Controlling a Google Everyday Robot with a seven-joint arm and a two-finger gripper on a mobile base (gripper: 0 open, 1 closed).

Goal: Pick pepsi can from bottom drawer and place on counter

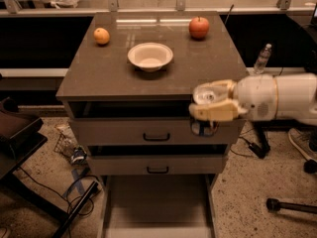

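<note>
My gripper [212, 105] reaches in from the right and is shut on the pepsi can [204, 112]. The can's silver top shows between the fingers and its dark blue body hangs below them. The can is held in front of the counter's [99, 73] front right edge, at about the level of that edge. The bottom drawer [158, 202] is pulled open at the foot of the cabinet, and its pale floor shows nothing on it.
On the counter stand a white bowl [150, 56], an orange [101, 35] at the back left and a red apple [198, 27] at the back right. A clear plastic bottle [262, 58] stands behind my arm. Cables and clutter lie on the floor at left.
</note>
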